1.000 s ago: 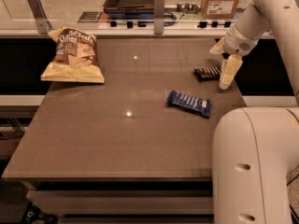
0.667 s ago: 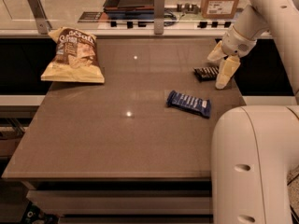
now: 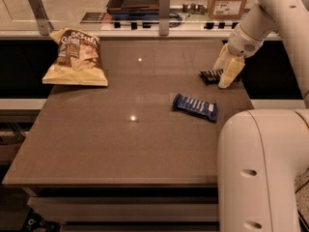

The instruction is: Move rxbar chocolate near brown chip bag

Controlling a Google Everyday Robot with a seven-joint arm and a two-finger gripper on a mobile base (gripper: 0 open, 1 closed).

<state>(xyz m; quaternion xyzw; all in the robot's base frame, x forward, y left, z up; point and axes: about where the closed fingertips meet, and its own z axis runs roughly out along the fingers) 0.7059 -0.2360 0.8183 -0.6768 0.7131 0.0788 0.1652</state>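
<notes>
The gripper [image 3: 223,76], at the upper right of the frame, has come slightly down and to the left over the last second. Earlier it already overlapped the right end of the rxbar chocolate [image 3: 210,75], with no tabletop showing between them; now it still overlaps that end of the bar. The wrist above it has dipped a little too
</notes>
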